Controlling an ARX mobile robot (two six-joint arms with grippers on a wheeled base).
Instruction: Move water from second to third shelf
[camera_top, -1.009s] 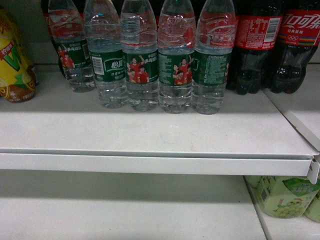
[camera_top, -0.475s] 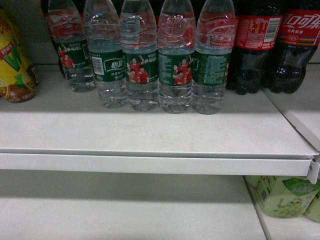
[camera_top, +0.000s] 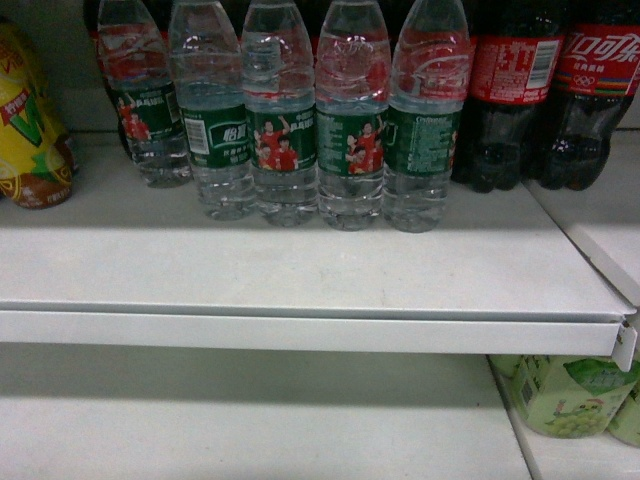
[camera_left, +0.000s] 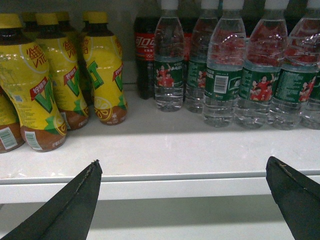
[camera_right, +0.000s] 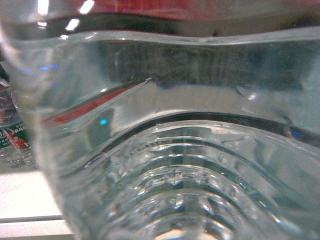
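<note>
Several bottles of water (camera_top: 350, 130) with green labels stand in a row on the upper white shelf (camera_top: 300, 270); the left wrist view shows the same row (camera_left: 225, 70). A clear ribbed water bottle (camera_right: 190, 165) fills the right wrist view, pressed right up to the camera. It hides my right gripper's fingers, which appear shut on it. My left gripper (camera_left: 182, 167) hangs open and empty in front of the shelf's front edge, its two dark fingertips (camera_left: 92, 172) wide apart. Neither arm shows in the head view.
Dark cola bottles (camera_top: 510, 90) stand right of the water. Yellow drink bottles (camera_top: 30, 130) stand at the left, also in the left wrist view (camera_left: 60, 75). A lower white shelf (camera_top: 250, 420) carries pale green bottles (camera_top: 565, 395) at its right end.
The shelf and the row of bottles sit a few pixels lower in the head view than before. Nothing on the shelf has moved.
</note>
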